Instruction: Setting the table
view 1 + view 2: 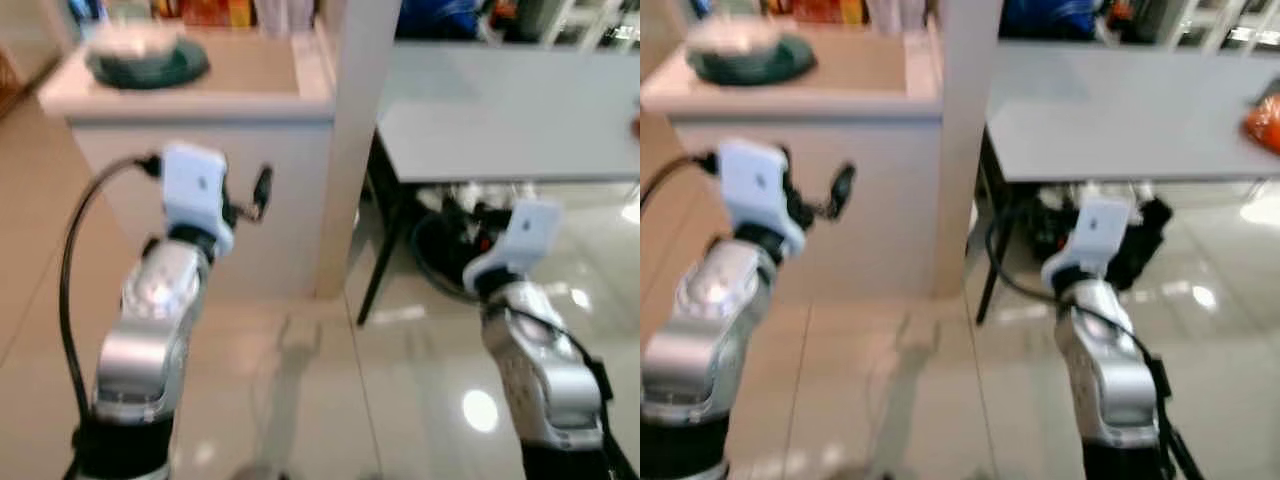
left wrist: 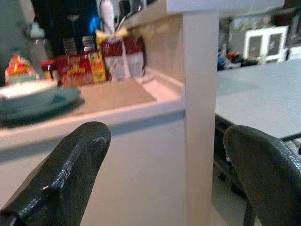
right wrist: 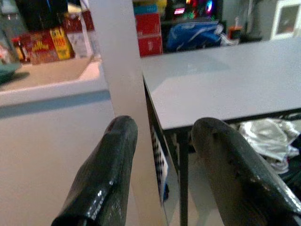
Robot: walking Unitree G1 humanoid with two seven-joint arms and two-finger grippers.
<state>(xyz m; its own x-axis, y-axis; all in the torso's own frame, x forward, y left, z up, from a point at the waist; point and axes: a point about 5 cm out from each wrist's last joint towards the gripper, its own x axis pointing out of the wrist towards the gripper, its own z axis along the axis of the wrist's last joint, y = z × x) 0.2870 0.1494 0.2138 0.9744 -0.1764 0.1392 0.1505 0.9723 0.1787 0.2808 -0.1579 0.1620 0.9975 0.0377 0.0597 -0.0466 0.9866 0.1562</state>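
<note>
Ahead of our raised left gripper (image 2: 164, 155), a cream counter (image 1: 190, 85) stood with a white bowl (image 2: 26, 94) resting on a dark green plate (image 2: 47, 104) near its far left end, well apart from our fingers (image 2: 70, 169), which were spread wide with nothing between them. Beyond the bowl, along the back of the counter, we saw a row of red and yellow food packets (image 2: 89, 68). Just to the right of that gripper rose a pale square pillar (image 1: 355, 140), touching the counter's right end.

Our right gripper (image 3: 164, 165) was held lower and pointed at the pillar's edge and at the grey table (image 1: 1120, 110) that began beside it. Its two fingers (image 3: 108, 174) were parted, empty, with a moderate gap. Under the table, ahead of and below that gripper, lay a tangle of dark cables and crumpled silvery stuff (image 3: 268, 136); we could not tell what it was. At the table's far right edge sat something orange (image 1: 1265, 120), blurred. Behind the table we made out a blue bag (image 3: 197, 33) and red boxes (image 3: 149, 35). Below both arms the tiled floor (image 1: 300, 400) was glossy.
</note>
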